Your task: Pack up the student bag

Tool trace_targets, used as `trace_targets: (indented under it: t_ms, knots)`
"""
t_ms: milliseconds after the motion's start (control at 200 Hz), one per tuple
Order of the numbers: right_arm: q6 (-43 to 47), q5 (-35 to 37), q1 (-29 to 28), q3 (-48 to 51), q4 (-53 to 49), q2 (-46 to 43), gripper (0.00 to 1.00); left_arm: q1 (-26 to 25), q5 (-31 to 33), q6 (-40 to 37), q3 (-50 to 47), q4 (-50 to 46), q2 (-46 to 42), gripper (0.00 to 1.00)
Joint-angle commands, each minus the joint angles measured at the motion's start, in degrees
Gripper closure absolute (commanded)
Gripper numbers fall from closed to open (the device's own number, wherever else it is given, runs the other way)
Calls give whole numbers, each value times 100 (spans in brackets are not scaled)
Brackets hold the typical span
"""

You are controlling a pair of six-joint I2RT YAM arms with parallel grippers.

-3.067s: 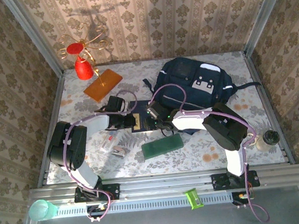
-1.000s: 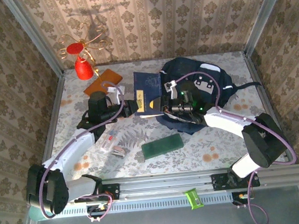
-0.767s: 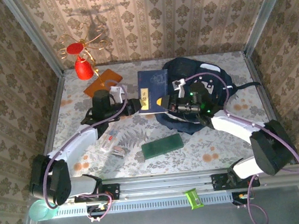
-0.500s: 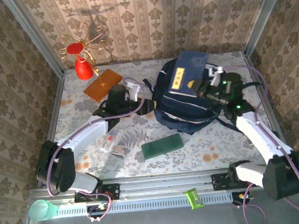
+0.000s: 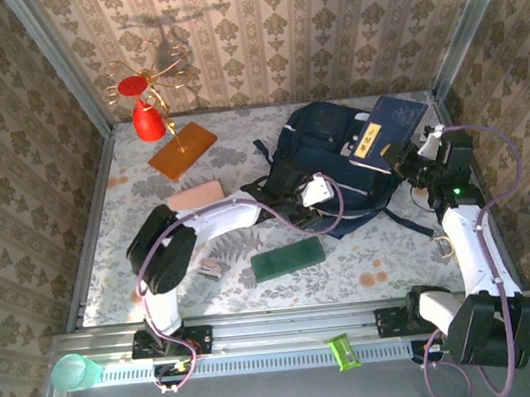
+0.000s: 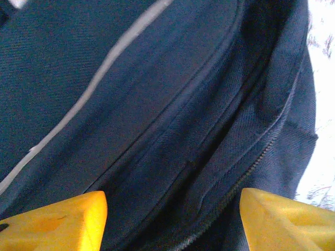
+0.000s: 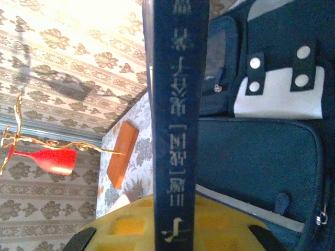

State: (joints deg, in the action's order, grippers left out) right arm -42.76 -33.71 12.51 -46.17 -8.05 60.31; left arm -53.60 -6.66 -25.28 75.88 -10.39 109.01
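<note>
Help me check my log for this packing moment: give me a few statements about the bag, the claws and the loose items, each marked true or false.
1. The right claw grips the navy book. True.
2. The left claw is shut on a strap. False: its yellow fingers stand wide apart over the student bag, by a zip seam.
3. The green case is packed inside the bag. False: it lies on the table, on the near side of the bag.
4. The orange board lies on the table, left of the bag. True.
</note>
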Motion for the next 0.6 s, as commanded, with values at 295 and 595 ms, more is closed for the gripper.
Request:
trace_targets:
  t_ms: [295, 595]
  knots:
    - [169, -381, 10, 216, -146, -61, 98, -27, 123, -425, 756, -665, 525, 65]
    - [152, -478, -141, 436, -1025, -775, 98, 7, 392, -209, 824, -332, 311, 100]
